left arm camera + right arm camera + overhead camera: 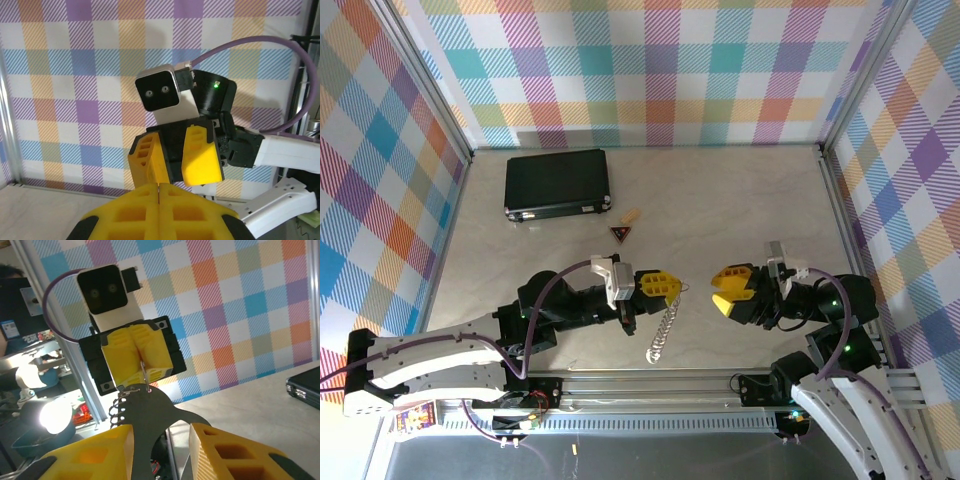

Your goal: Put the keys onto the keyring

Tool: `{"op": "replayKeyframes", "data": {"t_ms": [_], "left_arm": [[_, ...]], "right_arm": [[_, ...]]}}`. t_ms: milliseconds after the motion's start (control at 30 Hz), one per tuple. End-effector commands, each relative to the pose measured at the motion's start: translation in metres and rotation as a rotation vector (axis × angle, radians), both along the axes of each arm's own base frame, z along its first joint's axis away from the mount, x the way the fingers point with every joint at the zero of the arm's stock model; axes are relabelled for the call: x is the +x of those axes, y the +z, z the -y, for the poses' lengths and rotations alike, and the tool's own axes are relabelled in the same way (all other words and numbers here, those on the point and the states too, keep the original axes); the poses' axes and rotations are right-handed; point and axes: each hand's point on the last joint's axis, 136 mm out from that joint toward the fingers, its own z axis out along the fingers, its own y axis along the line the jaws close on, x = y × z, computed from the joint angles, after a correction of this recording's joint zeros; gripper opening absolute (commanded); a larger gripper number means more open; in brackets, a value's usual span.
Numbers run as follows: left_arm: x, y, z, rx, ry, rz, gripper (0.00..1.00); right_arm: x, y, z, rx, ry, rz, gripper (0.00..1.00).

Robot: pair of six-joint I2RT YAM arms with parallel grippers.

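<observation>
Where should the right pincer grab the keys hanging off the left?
Probably near the top of the keys, coming level from the right. They hang from the shut left pincer, so the very top is taken, and in the right wrist view their flat body lines up inside the open right pincer.

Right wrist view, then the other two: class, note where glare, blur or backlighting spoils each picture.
Right wrist: a lamp blows out the lower left, the keys read as a dark backlit silhouette, and the near yellow fingers are soft. Left wrist: the near fingers blur, while the right tool opposite is sharp. Top external: even light, faint shadows on the table.
</observation>
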Motion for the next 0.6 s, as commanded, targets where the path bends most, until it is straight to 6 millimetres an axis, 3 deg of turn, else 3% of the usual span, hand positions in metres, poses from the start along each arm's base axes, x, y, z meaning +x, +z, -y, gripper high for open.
{"op": "replayKeyframes", "data": {"t_ms": [0,300,567], "left_arm": [[-0.011,0.021,-0.006,-0.106,-0.051,0.011,0.0],[-0.006,0.011,-0.006,-0.092,-0.028,0.0,0.0],[-0.007,0.006,-0.008,-0.084,-0.028,-0.003,0.0]], "right_arm": [[-0.008,0.02,-0.001,0.032,0.015,0.088,0.35],[-0.014,0.02,-0.017,0.047,0.073,0.09,0.34],[-0.012,0.018,-0.034,0.04,0.078,0.091,0.28]]}}
